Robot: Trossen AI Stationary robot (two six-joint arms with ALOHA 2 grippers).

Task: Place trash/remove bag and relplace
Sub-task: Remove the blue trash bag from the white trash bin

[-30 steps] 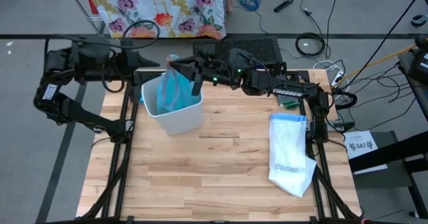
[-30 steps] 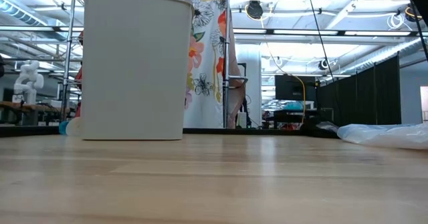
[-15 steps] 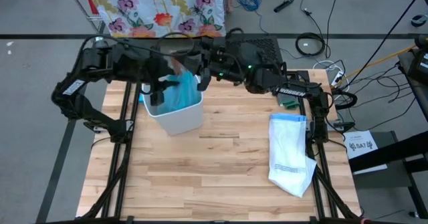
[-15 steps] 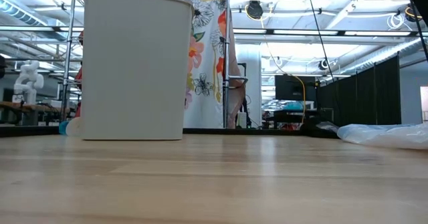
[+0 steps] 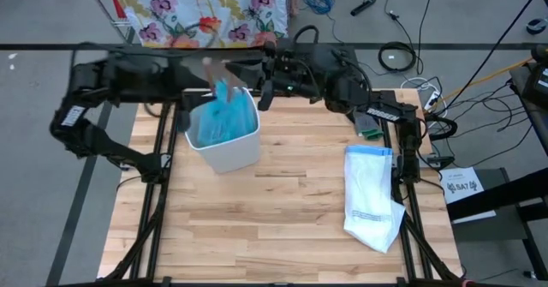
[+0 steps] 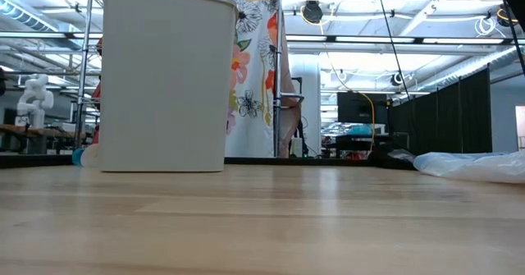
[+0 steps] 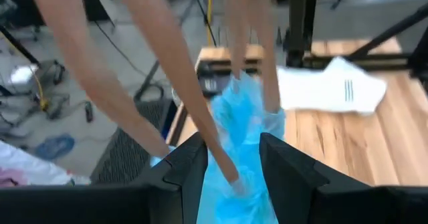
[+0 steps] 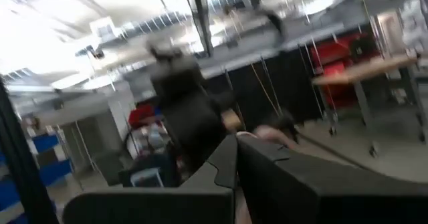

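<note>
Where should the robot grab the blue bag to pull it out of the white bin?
Probably the bunched top of the blue bag, where it sticks up above the bin rim, coming from straight above. The plastic gathers into a narrow peak there, thin enough for the fingers to pinch. The left gripper is part open but not yet around that bunch, so it should move closer before closing.

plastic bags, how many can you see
2: the light-blue bag stands up out of the white bin; the white bag lies flat on the table's right side. Others may be hidden.
</note>
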